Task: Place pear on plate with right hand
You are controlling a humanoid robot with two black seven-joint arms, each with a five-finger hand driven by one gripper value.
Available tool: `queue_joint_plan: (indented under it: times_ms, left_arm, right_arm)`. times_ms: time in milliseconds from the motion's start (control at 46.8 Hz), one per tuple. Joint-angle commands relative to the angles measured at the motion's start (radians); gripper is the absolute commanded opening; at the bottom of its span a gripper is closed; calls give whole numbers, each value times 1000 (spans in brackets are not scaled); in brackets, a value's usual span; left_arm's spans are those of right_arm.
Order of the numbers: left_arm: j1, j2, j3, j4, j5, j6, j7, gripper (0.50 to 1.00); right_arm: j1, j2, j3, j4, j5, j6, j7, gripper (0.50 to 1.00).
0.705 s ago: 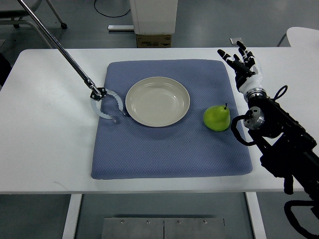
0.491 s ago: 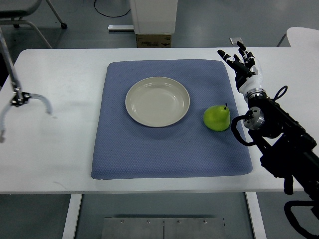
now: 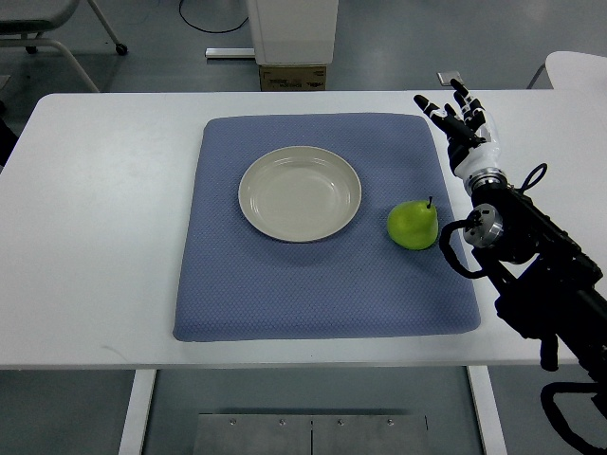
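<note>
1. The right arm (image 3: 531, 275) comes in from the lower right, and the right hand (image 3: 463, 123) rests over the far right corner of the blue mat (image 3: 285, 303). Its fingers (image 3: 438, 111) are spread and hold nothing. The left hand is not visible.

2. The pear (image 3: 413, 225) stands on the mat, just beside the wrist and near the plate (image 3: 300, 193), but it does not touch the plate. The plate has nothing on it, so I judge the task is not yet started.

3. The first risk: the hand is farther from the robot than the pear, so it must draw back and come down. The wrist or the black cable (image 3: 460, 251) may bump the fruit and make it roll.

4. The second risk: the pear is round and smooth, and it may slip between the fingers if the grasp is not centred. If it is released too high, it may roll over the shallow rim.

5. The mat lies flat on a white table (image 3: 104, 218) and probably gives some friction.

6. Beyond the table there is a grey floor, a white column (image 3: 292, 28) with a cardboard box (image 3: 292, 78) at its foot, and a chair leg (image 3: 47, 38) at the far left.
</note>
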Motion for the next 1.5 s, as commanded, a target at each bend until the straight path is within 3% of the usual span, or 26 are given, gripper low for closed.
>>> queue_joint_plan:
  times_ms: [0,406,1474]
  left_arm:
    - [-1,0,0,0,0,1,0,1000]
    - [-1,0,0,0,0,0,0,1000]
    - [-1,0,1,0,0,0,0,1000]
  right_arm:
    - [0,0,0,0,0,0,1,1000]
    - [5,0,-1,5,0,52,-1,1000]
    - [21,-23,-15,1,0,55,-6,1000]
